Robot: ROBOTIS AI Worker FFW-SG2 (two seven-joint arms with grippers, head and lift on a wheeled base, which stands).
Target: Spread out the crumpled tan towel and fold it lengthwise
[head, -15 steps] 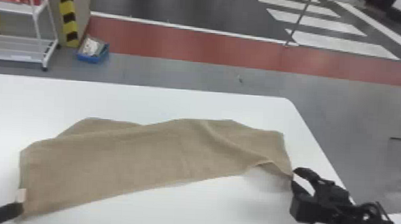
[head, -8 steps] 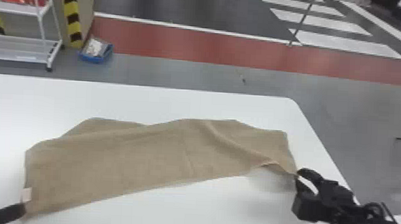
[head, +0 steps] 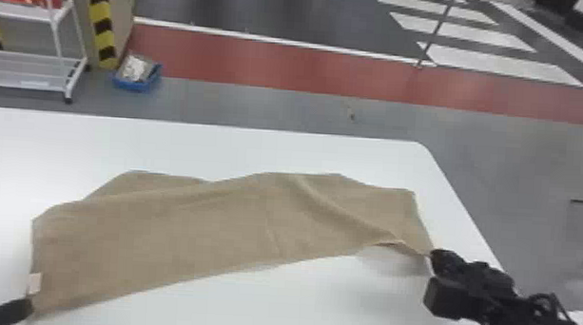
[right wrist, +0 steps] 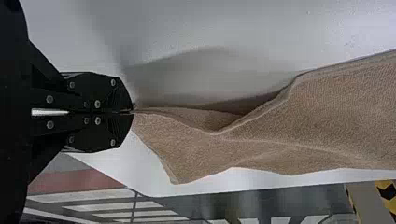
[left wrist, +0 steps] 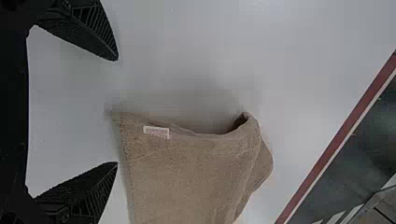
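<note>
Tan towel (head: 182, 230) lies across a white table (head: 239, 147), stretched side to side in a long, uneven band, w/ its near edge slanting away from me toward the R. A flap of it sticks out along the far edge on the L half; a soft diagonal ridge runs thru the R half down toward the near R corner. A small white tag (head: 34, 283) sits on the L end, close to the near L corner.

R gripper (head: 435, 260) is at the near R corner, next to the table's R edge; its fingers are pressed together, w/ that corner of cloth pinched btwn the tips. The cloth's edge there bows up off the tabletop, w/ a shadow underneath.

L gripper (head: 2, 311) is at the near L corner. In the L wrist view its fingers are spread wide, w/ the corner by the tag pointing into the gap btwn the tips; can't tell if either one touches it.

Bkgd, beyond the table: gray floor w/ a red strip (head: 281, 68), a white shelf rack (head: 28, 84) at far L, and a blue bin (head: 137, 86) on the floor beside a yellow-and-black striped post (head: 101, 21).
</note>
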